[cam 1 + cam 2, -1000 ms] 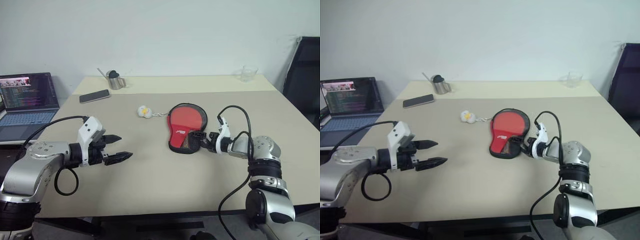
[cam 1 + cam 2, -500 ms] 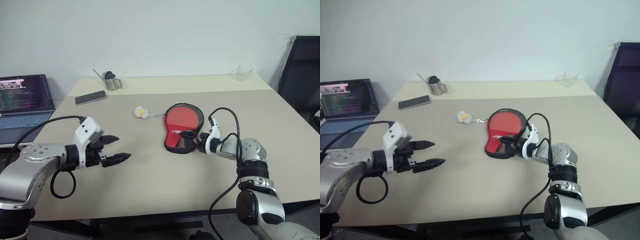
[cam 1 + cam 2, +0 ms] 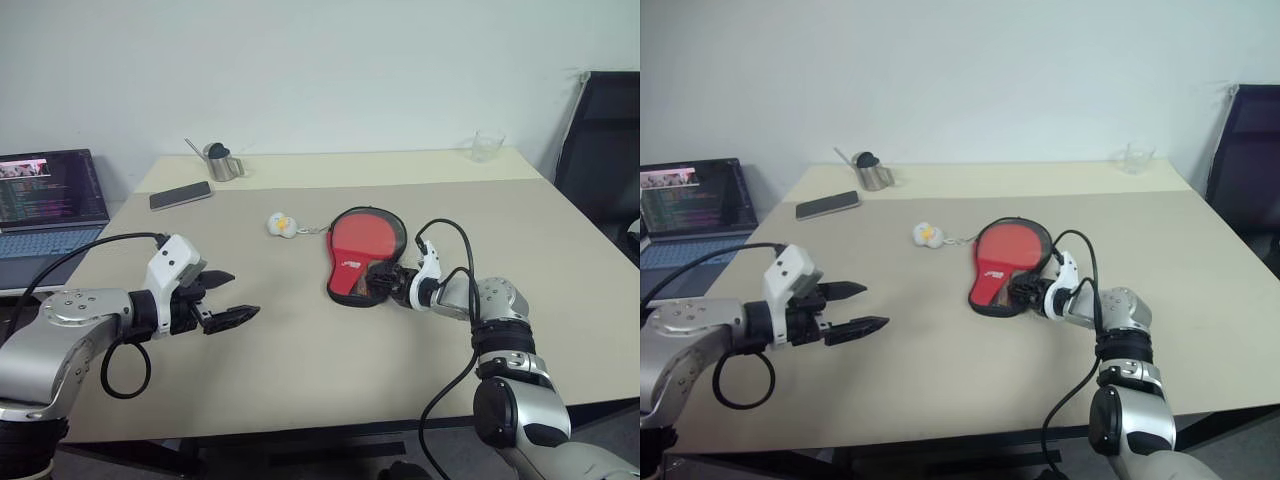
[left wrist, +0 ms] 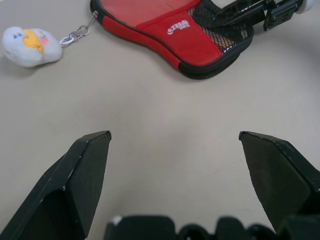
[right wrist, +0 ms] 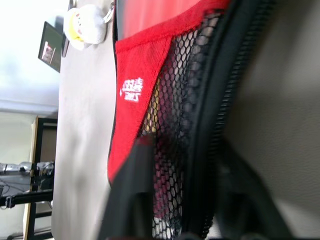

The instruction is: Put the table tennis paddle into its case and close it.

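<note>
Evidently, the case [image 3: 366, 253], lying mid-desk [image 3: 300, 370], was being worked at its near mesh end by the right gripper [image 3: 385, 284], likely for zipping, while the left gripper [image 3: 228, 297] was held spread, well apart.

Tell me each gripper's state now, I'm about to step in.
Left gripper: open, holding nothing.
Right gripper: at the narrow end of the case; open or shut cannot be told.

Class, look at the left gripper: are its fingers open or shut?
Open. The left gripper hangs over bare table, its two black fingers spread wide apart with nothing between them.
</note>
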Available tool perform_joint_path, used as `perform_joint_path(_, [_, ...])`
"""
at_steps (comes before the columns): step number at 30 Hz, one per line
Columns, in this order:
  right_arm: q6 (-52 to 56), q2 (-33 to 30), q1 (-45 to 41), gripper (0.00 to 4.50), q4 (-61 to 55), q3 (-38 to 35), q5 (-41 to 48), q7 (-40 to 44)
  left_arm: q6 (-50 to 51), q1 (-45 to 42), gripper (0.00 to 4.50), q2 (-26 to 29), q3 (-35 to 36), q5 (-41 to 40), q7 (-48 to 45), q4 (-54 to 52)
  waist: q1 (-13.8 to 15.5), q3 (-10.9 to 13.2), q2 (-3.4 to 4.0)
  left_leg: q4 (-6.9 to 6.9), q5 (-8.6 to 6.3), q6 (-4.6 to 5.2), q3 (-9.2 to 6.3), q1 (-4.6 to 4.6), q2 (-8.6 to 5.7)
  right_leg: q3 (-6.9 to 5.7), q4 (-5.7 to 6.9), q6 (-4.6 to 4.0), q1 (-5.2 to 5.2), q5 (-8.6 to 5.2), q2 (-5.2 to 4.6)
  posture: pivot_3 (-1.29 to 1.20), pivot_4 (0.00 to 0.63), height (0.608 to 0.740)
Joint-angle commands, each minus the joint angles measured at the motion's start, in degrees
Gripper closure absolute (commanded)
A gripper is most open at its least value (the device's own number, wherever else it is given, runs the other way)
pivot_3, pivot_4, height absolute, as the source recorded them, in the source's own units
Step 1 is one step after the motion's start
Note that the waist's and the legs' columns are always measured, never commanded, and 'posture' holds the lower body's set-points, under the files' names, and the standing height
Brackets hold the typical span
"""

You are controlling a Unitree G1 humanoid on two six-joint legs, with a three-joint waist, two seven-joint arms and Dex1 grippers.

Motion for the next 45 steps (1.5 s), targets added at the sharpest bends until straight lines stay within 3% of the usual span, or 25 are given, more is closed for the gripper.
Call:
perform_joint_path(1, [-0.52, -0.06, -0.67, 4.44, -1.57, -0.37, 0.78, -0.47, -1.82, -1.60, 0.00, 0.61, 0.08, 0.13, -0.34, -0.68, 0.00, -0.01, -0.01, 0.00, 0.00, 0.00, 0.00, 0.01, 0.00, 0.00, 0.00, 0.00, 0.02, 0.00, 0.00, 0.00, 0.150, 0.740])
perform_joint_path(6, [2.86, -1.01, 0.44, 4.47, -3.79, 0.62, 1.55, 0.18, -2.52, -2.70, 0.00, 0.62, -0.90, 0.45, -0.74, 0.31, 0.19, 0.00, 0.00, 0.01, 0.00, 0.00, -0.02, 0.02, 0.00, -0.01, 0.02, 0.00, 0.03, 0.00, 0.00, 0.00, 0.150, 0.740])
perform_joint_path(17, [24.46, -12.27, 11.84, 4.47, -27.46, 13.52, 9.59, 14.18, -5.63, -6.84, 0.00, 0.19, -5.02, 2.05, -3.36, 4.97, 0.83, 0.00, 0.00, -0.02, -0.02, 0.04, -0.04, -0.18, 0.00, -0.07, -0.23, 0.00, -0.04, 0.00, 0.00, 0.00, 0.150, 0.740])
perform_joint_path(24, [25.92, -17.77, 20.22, 4.47, -38.70, 19.54, 14.34, 18.93, -7.53, -10.30, 0.00, -0.85, -8.48, 3.18, -5.31, 7.98, 1.02, 0.01, -0.02, 0.00, -0.03, 0.06, -0.04, -0.17, 0.01, -0.07, -0.21, 0.02, -0.02, -0.01, 0.04, 0.00, 0.150, 0.740])
perform_joint_path(33, [25.92, -16.54, 28.43, 4.47, -43.49, 16.56, 23.31, 13.72, -8.01, -12.24, 0.00, -0.86, -10.25, 3.95, -7.38, 9.67, 1.18, 0.00, -0.02, 0.00, -0.03, 0.05, -0.07, -0.16, 0.02, -0.08, -0.21, 0.02, -0.01, -0.01, 0.05, 0.00, 0.150, 0.740])
perform_joint_path(45, [25.92, -12.24, 32.00, 4.47, -45.07, 10.03, 31.01, 1.95, -8.11, -13.83, 0.00, -0.80, -11.03, 5.07, -8.61, 11.08, 1.19, 0.00, -0.03, 0.01, -0.03, 0.05, -0.08, -0.13, 0.03, -0.08, -0.15, 0.02, 0.00, -0.01, 0.08, 0.00, 0.150, 0.740])
